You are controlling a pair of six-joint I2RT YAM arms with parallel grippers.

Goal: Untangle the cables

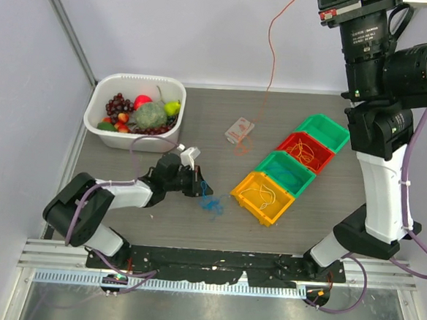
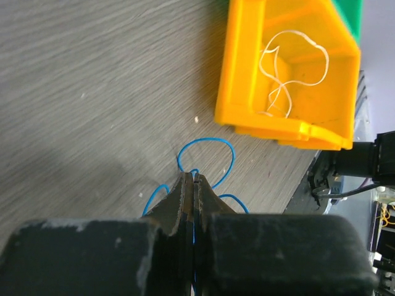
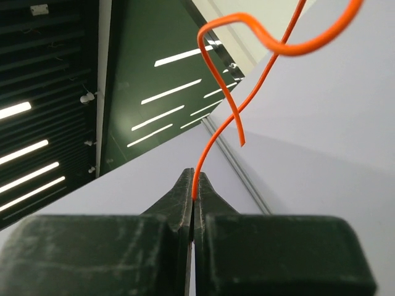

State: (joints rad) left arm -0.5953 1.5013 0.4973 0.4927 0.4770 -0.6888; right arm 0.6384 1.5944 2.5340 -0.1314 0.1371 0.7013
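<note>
Separation step in hand. Left gripper (image 2: 194, 179) is clenched on the blue cable (image 2: 207, 139), looped on the table (image 1: 327, 212) just left of the yellow bin (image 2: 244, 68). Right gripper (image 3: 194, 185), raised far right, pinches the orange cable (image 1: 272, 61), its tail reaching the table. Next move likely calls for letting go of the blue cable on the table.

Tabletop (image 1: 202, 119) lies open between fruit tub (image 1: 130, 141) and bins (image 1: 291, 177); hanging orange cable (image 1: 271, 54) crosses it.

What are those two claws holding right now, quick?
The left gripper is closed on the blue cable.
The right gripper is closed on the orange cable.
</note>
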